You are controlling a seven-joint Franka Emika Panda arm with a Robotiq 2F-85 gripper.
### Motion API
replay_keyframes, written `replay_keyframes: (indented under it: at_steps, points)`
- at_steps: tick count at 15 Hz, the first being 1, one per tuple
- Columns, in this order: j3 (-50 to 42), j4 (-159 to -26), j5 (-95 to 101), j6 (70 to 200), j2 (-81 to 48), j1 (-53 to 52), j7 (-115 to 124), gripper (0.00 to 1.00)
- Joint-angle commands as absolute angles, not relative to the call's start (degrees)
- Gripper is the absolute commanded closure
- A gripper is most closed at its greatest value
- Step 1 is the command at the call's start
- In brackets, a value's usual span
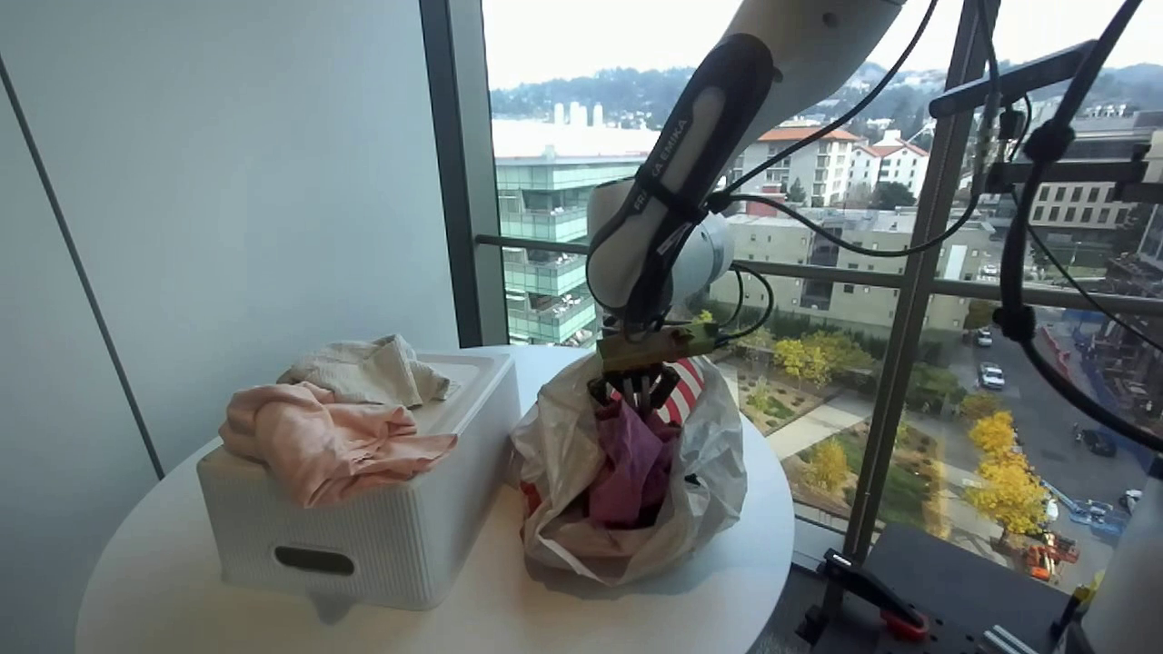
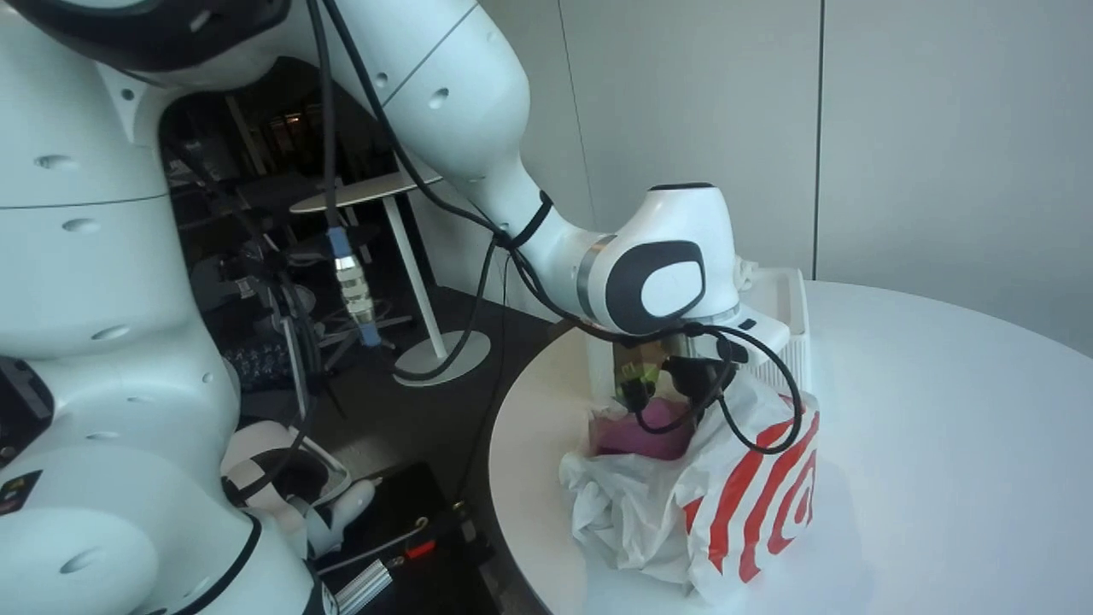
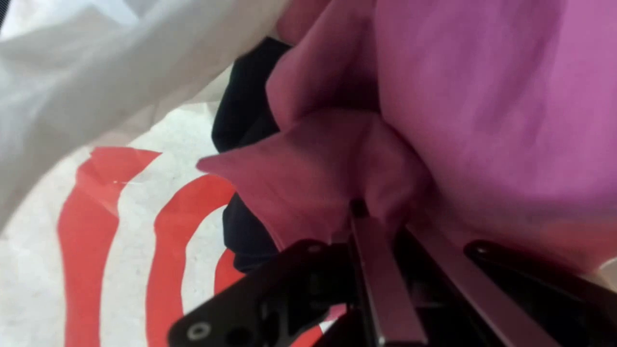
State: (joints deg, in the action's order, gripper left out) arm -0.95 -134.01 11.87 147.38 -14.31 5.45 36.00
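Note:
My gripper (image 1: 641,405) points down into the mouth of a white plastic bag (image 1: 627,559) with red stripes. It is shut on a bunched purple-pink cloth (image 1: 629,468). In the wrist view the fingertips (image 3: 383,220) are close together with a fold of the cloth (image 3: 482,111) between them. The cloth hangs partly inside the bag (image 3: 127,231). A dark navy cloth (image 3: 248,96) lies behind it in the bag. In an exterior view the cloth (image 2: 645,434) shows at the bag's (image 2: 760,487) opening, and the wrist hides most of the gripper (image 2: 675,397).
A white ribbed box (image 1: 391,549) stands beside the bag on a round white table (image 1: 536,618). A peach cloth (image 1: 327,445) and a cream cloth (image 1: 368,371) lie on its lid. A window and a wall stand behind the table. Cables hang along the arm.

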Motion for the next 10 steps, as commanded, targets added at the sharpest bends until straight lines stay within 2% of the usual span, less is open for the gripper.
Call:
replay_keyframes:
  at_steps: [1, 2, 3, 5, 10]
  points:
    - [-4.6, -127.6, 10.6, 147.7, -21.4, 1.3, 36.1, 0.98]
    - [-5.0, -126.7, 9.9, 147.0, -22.0, 0.7, 35.8, 0.97]
    - [-5.3, -126.4, 9.0, 145.9, -21.7, 0.1, 35.6, 0.65]
    - [-8.3, -126.2, 12.1, 140.3, -19.1, -3.2, 39.4, 0.6]
    - [-8.7, -126.7, 16.8, 124.3, -9.6, -6.0, 45.4, 0.19]
